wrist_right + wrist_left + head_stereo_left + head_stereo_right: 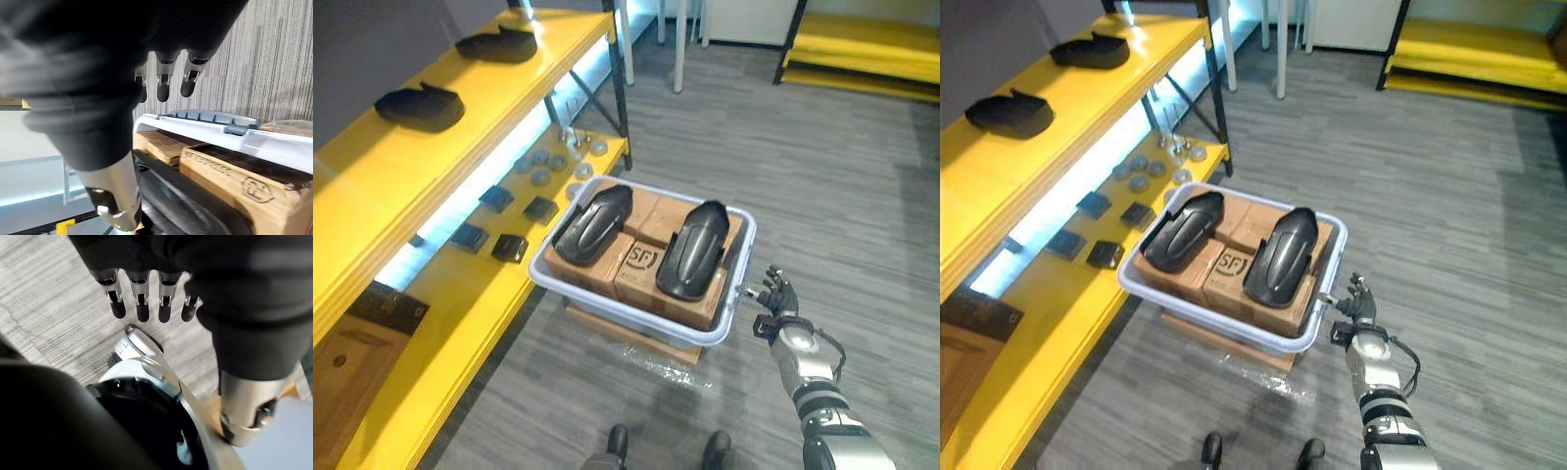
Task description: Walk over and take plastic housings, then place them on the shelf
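Housings in the bin, both robot hands free

Two black plastic housings (594,223) lie side by side on cardboard boxes (641,259) inside a grey bin (626,311), which is just beside the yellow shelf (489,98). Two more housings (421,104) rest on the upper board of this shelf. The right robot hand (773,302) is near the bin's right corner, its fingers straight and apart, holding nothing. The left robot hand (142,311), also with straight fingers, is over the floor.

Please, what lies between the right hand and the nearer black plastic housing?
In the left eye view: the pale plastic crate's rim and a brown cardboard box.
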Controlling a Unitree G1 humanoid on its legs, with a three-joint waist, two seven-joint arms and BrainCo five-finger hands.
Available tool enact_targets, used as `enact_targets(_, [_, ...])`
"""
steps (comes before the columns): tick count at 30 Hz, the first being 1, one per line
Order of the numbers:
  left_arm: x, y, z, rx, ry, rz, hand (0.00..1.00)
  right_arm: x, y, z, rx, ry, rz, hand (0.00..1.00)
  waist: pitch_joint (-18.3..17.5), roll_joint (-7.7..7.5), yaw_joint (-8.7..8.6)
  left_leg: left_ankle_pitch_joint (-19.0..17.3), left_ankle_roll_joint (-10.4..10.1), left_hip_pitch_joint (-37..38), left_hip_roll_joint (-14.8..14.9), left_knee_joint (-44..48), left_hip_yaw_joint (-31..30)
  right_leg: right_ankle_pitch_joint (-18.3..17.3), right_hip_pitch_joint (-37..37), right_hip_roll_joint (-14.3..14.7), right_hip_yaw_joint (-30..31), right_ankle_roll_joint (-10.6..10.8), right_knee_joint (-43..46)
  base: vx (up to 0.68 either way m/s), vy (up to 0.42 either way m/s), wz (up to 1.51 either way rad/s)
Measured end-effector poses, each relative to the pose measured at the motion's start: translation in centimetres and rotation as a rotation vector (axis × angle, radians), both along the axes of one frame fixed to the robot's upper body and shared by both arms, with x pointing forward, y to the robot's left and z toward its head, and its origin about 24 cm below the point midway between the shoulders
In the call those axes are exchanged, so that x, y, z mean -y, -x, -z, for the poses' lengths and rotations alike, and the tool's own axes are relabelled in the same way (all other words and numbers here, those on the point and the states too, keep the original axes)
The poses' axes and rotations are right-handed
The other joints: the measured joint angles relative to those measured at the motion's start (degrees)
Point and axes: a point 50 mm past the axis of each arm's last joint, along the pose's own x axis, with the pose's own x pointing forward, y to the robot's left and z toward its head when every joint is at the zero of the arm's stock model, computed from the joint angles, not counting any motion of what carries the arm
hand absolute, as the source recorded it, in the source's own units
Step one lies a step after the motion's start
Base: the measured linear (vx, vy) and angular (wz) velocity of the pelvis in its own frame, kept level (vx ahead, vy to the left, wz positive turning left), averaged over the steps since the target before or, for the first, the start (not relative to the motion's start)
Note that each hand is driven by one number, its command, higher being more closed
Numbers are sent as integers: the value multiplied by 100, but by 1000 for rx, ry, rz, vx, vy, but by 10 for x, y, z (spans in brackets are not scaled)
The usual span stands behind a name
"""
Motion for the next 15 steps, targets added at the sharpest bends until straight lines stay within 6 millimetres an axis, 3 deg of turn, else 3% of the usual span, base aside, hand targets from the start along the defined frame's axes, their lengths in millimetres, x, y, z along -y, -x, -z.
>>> enact_targets(8, [2,-8,-3,29,34,25,0,-17,-25,-68,106,114,-29,0,142,41,52,-469,-7,-1233,-64,1658,-5,-515,-921,-425,67,-107,1345,-113,-57,16])
enact_targets(15, [5,-13,-3,37,57,37,0,-22,-36,-91,80,173,24,0,262,138,125,-476,13,-1969,-22,2051,-15,-535,-1555,-513,29,-160,1647,-41,-45,12])
